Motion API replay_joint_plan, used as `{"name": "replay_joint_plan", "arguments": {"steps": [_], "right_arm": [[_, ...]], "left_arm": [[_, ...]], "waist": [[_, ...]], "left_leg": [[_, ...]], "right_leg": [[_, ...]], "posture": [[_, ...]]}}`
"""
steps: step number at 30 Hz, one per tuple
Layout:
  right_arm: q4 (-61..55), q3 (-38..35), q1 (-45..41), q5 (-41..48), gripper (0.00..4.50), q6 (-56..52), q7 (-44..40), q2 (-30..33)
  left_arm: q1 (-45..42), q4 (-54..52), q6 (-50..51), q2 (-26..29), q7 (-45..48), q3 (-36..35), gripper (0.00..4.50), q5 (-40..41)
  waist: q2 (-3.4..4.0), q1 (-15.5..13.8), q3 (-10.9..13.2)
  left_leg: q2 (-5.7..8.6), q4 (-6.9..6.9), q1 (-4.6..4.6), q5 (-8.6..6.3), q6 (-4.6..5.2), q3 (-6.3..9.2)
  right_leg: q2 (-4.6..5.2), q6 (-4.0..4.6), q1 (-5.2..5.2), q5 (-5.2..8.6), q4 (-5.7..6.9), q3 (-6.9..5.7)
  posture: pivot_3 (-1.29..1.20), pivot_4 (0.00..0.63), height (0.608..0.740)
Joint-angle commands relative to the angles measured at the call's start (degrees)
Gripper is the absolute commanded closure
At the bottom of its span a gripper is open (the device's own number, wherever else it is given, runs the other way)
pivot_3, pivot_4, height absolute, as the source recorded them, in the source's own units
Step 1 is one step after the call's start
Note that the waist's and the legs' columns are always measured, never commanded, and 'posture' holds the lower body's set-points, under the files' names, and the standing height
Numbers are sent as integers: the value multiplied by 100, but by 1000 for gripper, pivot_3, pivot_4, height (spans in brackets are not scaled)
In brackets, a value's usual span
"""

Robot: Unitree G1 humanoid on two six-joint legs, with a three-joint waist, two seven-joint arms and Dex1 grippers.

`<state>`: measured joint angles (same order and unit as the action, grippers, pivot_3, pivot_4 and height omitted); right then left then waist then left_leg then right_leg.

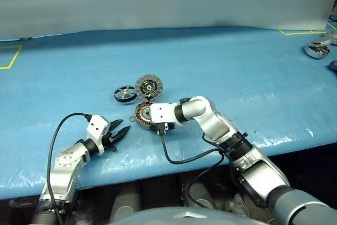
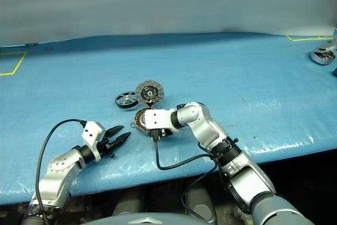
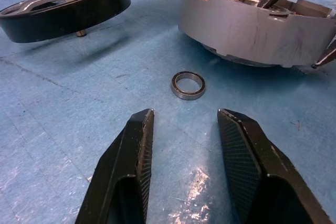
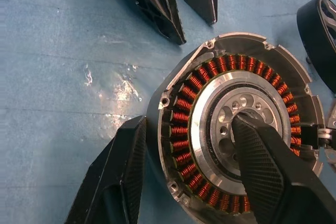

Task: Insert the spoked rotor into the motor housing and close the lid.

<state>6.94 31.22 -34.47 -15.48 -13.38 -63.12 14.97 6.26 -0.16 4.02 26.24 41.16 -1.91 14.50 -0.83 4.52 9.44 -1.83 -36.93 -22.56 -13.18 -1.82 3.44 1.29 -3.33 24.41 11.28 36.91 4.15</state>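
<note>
The motor housing (image 1: 143, 114) lies open on the blue table cover (image 1: 237, 72), near the front edge; inside it I see a ring of copper windings (image 4: 185, 109) around a silver centre (image 4: 210, 114). The lid (image 1: 149, 85) stands tilted up at the far side of the housing, joined to it, and shows its silvery ribs and dark middle. The spoked rotor (image 1: 125, 94) lies flat on the cover just beside the lid, on the robot's left of the housing, and apart from it; nothing is inside the housing yet. A small thin metal ring (image 3: 188, 85) lies on the cover close to the housing, between it and the left gripper (image 1: 120, 130).

The right gripper (image 4: 205, 177) is over the housing with its fingers spread; one finger (image 4: 268, 166) is above the silver centre, the other (image 4: 118, 177) is outside the wall, so the wall is between them; whether they touch the metal I cannot tell.

The left gripper hovers low near the housing, on the robot's left of it; its fingers (image 3: 126, 171) are parted and empty, pointing to the small ring.
</note>
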Motion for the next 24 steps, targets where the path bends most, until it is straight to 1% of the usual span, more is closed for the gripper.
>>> {"name": "replay_joint_plan", "arguments": {"steps": [1, 4, 6, 8, 16, 21, 24], "right_arm": [[-174, 293, 155, 125, 2145, -267, -196, -49], [-100, 284, 125, 39, 1314, -305, -46, -10], [-53, 153, 109, 34, 648, -250, 241, -58], [-123, -1, 124, 218, 30, -262, 306, -85], [-1021, -493, 325, 924, 30, -521, 408, 20], [-1626, -869, 504, 1341, 30, -662, 597, 113], [-1867, -1278, 829, 1535, 30, -666, 859, 293]], "left_arm": [[-56, -120, -136, 22, -48, -111, 2488, -5], [-84, -103, -148, -8, -62, -75, 2488, -16], [-95, -89, -156, -7, -58, -76, 2488, -15], [-94, -84, -162, 8, -43, -89, 2488, -10], [-191, -12, -146, 166, 141, -95, 2488, 8], [-462, 165, -90, 285, 337, -50, 2488, 7], [-750, 379, -63, 332, 492, 45, 2488, -30]], "waist": [[0, -2, 0], [0, -11, 0], [0, -20, 0], [-1, -33, 1], [0, -76, 3], [-1, -80, 3], [-3, -103, 3]], "left_leg": [[0, 0, 0, 0, 0, 0], [0, 1, 0, 0, 0, 1], [0, 1, -2, 0, 0, 1], [1, -2, -4, 0, 0, 1], [1, -2, -14, 0, -1, 1], [1, -1, -16, 0, -1, 3], [2, -2, -17, 0, -1, 3]], "right_leg": [[0, 0, 0, 0, 0, 0], [0, 0, 0, 0, 0, -1], [0, 1, 2, 1, 0, -2], [1, 1, 2, 0, -1, -1], [2, 0, 9, 0, -2, -2], [2, 0, 10, 1, -3, -4], [3, 0, 8, 1, -5, -5]], "posture": [[0, 150, 740], [0, 150, 740], [0, 150, 740], [0, 150, 740], [0, 150, 740], [0, 150, 740], [0, 150, 740]]}}
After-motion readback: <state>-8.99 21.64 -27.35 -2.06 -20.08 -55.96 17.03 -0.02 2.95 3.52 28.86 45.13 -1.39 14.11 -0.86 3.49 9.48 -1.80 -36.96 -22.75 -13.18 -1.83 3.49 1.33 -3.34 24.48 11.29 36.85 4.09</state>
